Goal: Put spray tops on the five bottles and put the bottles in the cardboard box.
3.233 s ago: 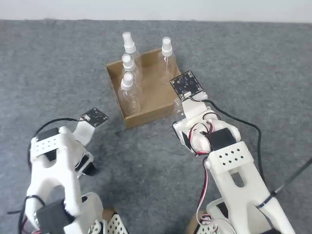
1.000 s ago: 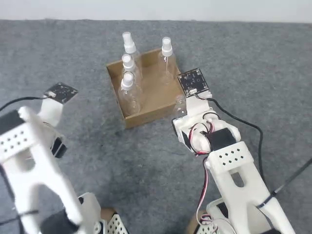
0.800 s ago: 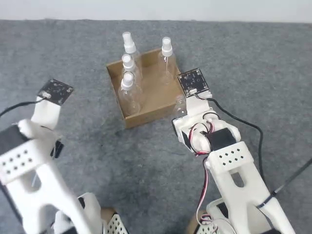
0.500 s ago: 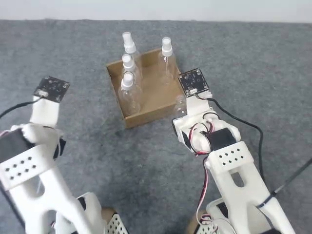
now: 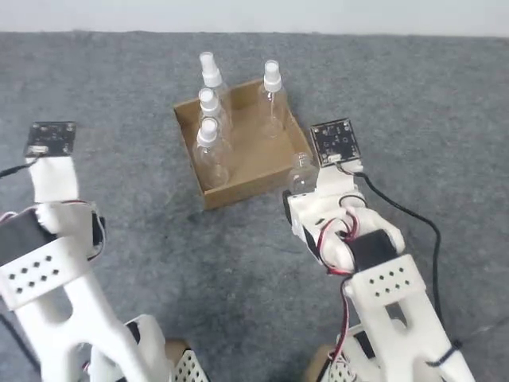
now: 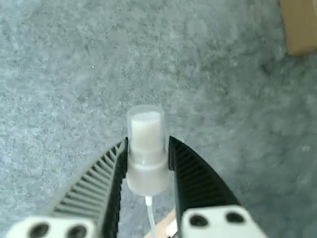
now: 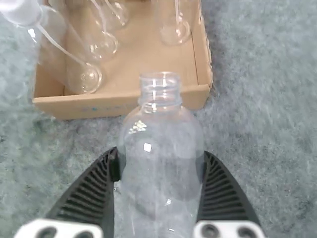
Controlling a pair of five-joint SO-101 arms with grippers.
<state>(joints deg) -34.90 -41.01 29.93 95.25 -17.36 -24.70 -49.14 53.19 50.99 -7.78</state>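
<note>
Clear bottle (image 5: 301,171) uncapped beside the cardboard box (image 5: 241,189); spray top (image 6: 145,148) ready.
High view: bottle upright just off the box's corner. Left wrist: left gripper (image 6: 146,144) pinches the spray top. Right wrist: right gripper (image 7: 158,158) clasps the bottle; best to centre the top squarely over the open neck before lowering.

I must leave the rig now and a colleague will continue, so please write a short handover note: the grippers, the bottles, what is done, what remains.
Left gripper: shut on the last spray top, held above the grey mat, off to the left of the cardboard box in the high view.
Right gripper: shut on the open bottle, upright just outside the box's near right corner.
Done: four capped bottles stand in the box.
Left: fit the spray top on the open bottle, then put that bottle in the box.
</note>
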